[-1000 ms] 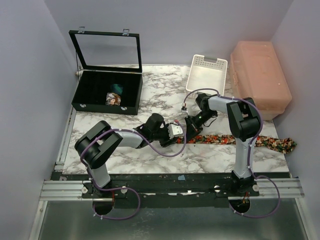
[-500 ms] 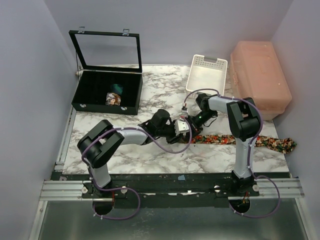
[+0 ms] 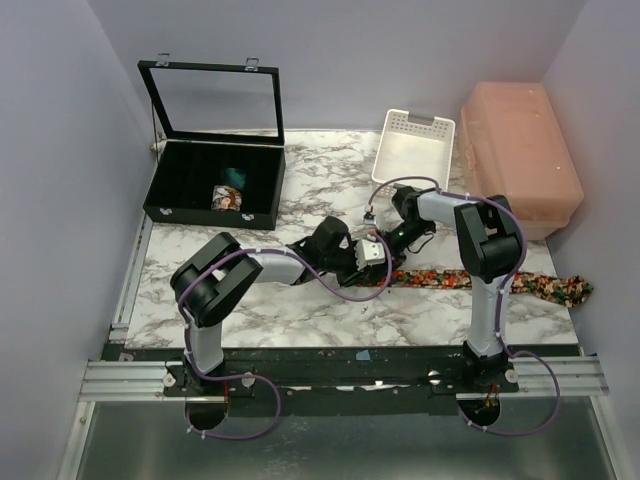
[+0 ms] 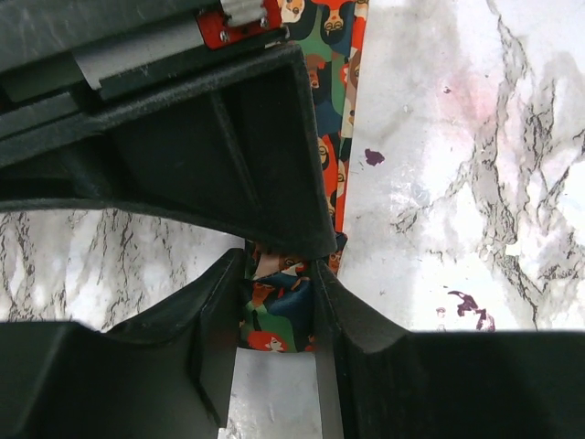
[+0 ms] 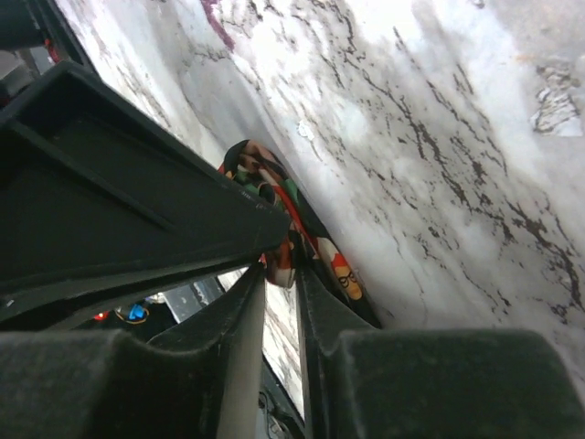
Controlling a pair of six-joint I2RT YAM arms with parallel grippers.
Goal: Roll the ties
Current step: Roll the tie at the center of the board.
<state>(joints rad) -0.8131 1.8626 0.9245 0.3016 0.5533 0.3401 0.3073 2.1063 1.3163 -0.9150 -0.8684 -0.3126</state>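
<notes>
The tie [image 3: 450, 279] lies flat along the near side of the table [image 3: 330, 165]. Its wide end is at the right edge and its narrow end near the middle, where both grippers meet. The left gripper [image 4: 277, 274] is clamped on that end, with printed cloth filling the gap between its black fingers. The right gripper [image 5: 281, 274] has its fingers nearly together with a small coil of tie at the tips; I cannot tell whether it grips.

The table is glossy white marble with grey veins. At the far right corner sits a pink box [image 3: 520, 155]. An open black case [image 3: 215, 213] at the far left holds two rolled ties [image 3: 228, 197], and a white slotted basket [image 3: 418, 145] sits between them. Open marble spreads left of the grippers.
</notes>
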